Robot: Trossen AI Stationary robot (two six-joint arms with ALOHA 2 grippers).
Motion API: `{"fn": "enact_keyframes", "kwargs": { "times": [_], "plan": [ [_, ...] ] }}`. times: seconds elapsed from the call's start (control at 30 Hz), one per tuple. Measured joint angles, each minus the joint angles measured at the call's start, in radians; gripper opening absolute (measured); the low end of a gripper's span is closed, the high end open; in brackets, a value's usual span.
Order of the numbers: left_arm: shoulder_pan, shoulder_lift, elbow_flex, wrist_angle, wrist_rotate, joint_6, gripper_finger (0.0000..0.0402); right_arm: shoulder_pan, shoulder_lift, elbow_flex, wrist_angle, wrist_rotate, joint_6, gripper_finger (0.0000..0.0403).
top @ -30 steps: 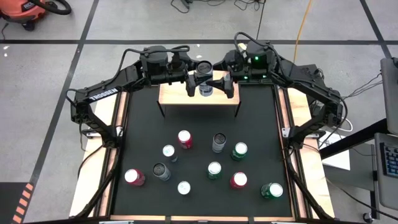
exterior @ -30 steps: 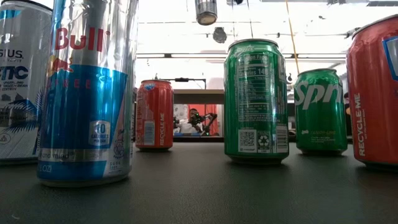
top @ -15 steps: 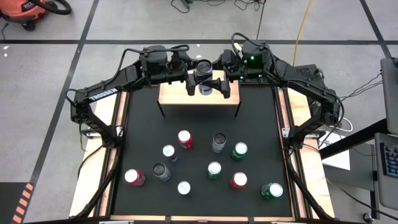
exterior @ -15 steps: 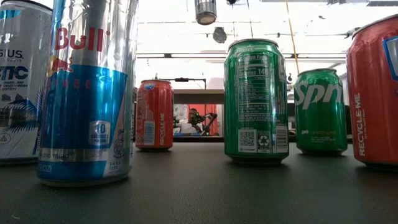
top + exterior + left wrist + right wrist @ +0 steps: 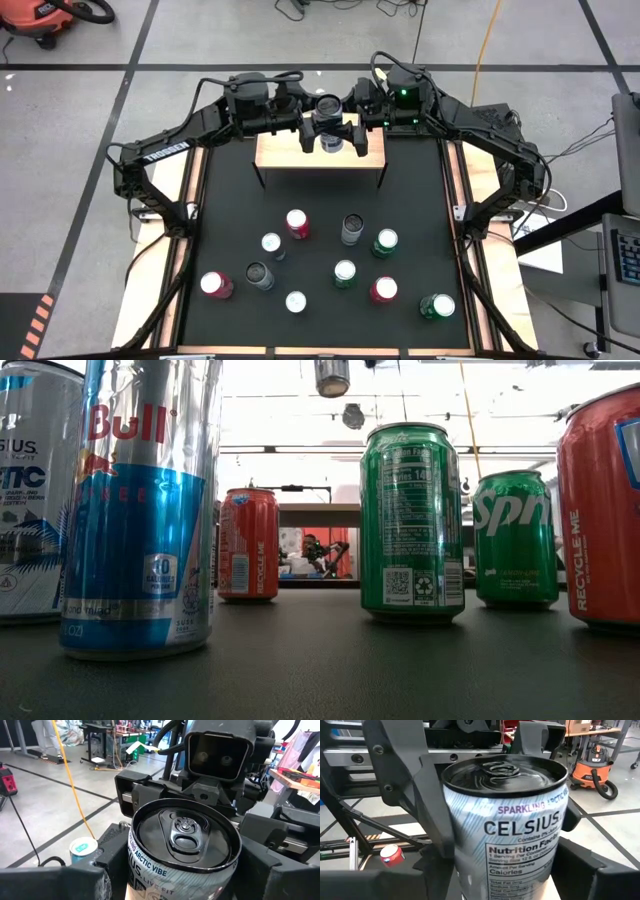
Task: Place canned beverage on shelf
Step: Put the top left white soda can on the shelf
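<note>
My left pincer (image 5: 180, 875) has the can (image 5: 182, 835) clamped between its two fingers, which stand about as far apart as the can is wide, one dark finger pressed to each side of it. The can is upright with its pull-tab lid facing up. It is pale with fine blue streaks and has lettering round its side. From above it sits over the back part of the shelf (image 5: 290, 160), the little light-wood board on thin black legs at the far end of the black table (image 5: 230, 230). I cannot tell whether the can's base touches the board or hangs just over it. My right pincer (image 5: 505, 885) faces the left one from the other side, with its fingers partly open and set on either side of the same can, very close to it. I cannot tell whether its pads are pressing the metal. So both my arms meet over the shelf with the can between them. On the near half of the table, well apart from the shelf, the other cans (image 5: 297, 222) stand upright and scattered in red, green, silver and dark colours. In the view from table height, a tall silver-and-blue can (image 5: 145, 510) and the red can at the right edge stand closest.
</note>
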Motion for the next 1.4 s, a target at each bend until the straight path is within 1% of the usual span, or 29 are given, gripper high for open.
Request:
{"fn": "enact_keyframes", "kwargs": {
  "times": [0.17, 0.37, 0.43, 0.53, 0.7, 0.83, 0.93, 1.1, 1.2, 1.27, 1.3, 1.4],
  "plan": [
    [0.000, 0.000, 0.000, -0.001, -0.002, -0.001, 0.0252, 0.000, 0.000, 0.000, 0.000, 0.000, 0.000, 0.0238],
    [0.000, 0.000, 0.000, -0.003, 0.008, -0.019, 0.0252, 0.000, 0.000, 0.000, -0.002, 0.000, 0.006, 0.0236],
    [0.000, 0.000, 0.000, -0.003, 0.011, -0.019, 0.0259, 0.000, 0.000, 0.000, -0.002, -0.001, 0.006, 0.0236],
    [0.000, 0.000, 0.000, -0.001, 0.013, -0.019, 0.0286, -0.001, 0.000, 0.000, 0.000, -0.004, 0.004, 0.0236],
    [0.001, -0.008, 0.001, 0.008, 0.021, -0.016, 0.0351, -0.001, 0.003, -0.002, -0.010, -0.008, 0.003, 0.0236],
    [0.005, -0.046, 0.001, -0.003, 0.021, 0.017, 0.0376, -0.003, 0.001, -0.003, -0.002, -0.008, 0.003, 0.0236],
    [0.019, -0.090, 0.001, -0.052, 0.021, 0.031, 0.0380, -0.009, 0.000, -0.003, -0.003, -0.005, 0.006, 0.0236],
    [0.062, -0.156, 0.002, -0.247, 0.021, 0.019, 0.0381, -0.028, -0.020, -0.003, 0.003, -0.007, 0.039, 0.0236],
    [0.080, -0.156, 0.002, -0.356, 0.064, 0.006, 0.0381, -0.041, -0.045, -0.002, 0.039, -0.012, 0.058, 0.0236],
    [0.081, -0.146, 0.000, -0.381, 0.117, 0.004, 0.0382, -0.047, -0.057, -0.001, 0.056, -0.035, 0.061, 0.0236],
    [0.075, -0.137, 0.000, -0.367, 0.141, 0.004, 0.0382, -0.048, -0.061, -0.001, 0.066, -0.044, 0.063, 0.0236],
    [0.052, -0.106, 0.001, -0.343, 0.170, 0.005, 0.0382, -0.048, -0.067, -0.001, 0.082, -0.086, 0.064, 0.0236]
  ]
}}
